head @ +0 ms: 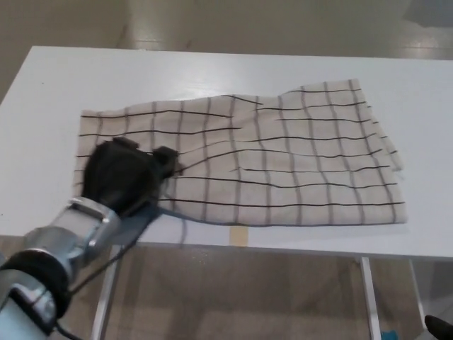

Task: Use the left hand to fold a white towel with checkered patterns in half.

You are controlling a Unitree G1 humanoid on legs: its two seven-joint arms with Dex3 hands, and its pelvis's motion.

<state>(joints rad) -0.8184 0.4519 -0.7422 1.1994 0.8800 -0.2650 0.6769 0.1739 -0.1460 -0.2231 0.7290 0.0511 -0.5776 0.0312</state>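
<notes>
The white towel with black checks [283,163] lies spread across the white table [212,67], long side running left to right. My left hand [124,177] sits at the towel's near left corner, shut on the cloth there. That corner is pulled up a little, and creases fan out from the hand toward the middle of the towel. The hand hides the corner itself. The picture is slightly blurred. My right hand does not show.
The table's front edge runs just below the towel, with a small tan strip of tape [241,236] on it. Bare tabletop lies behind and left of the towel. The floor and the table's legs show beneath.
</notes>
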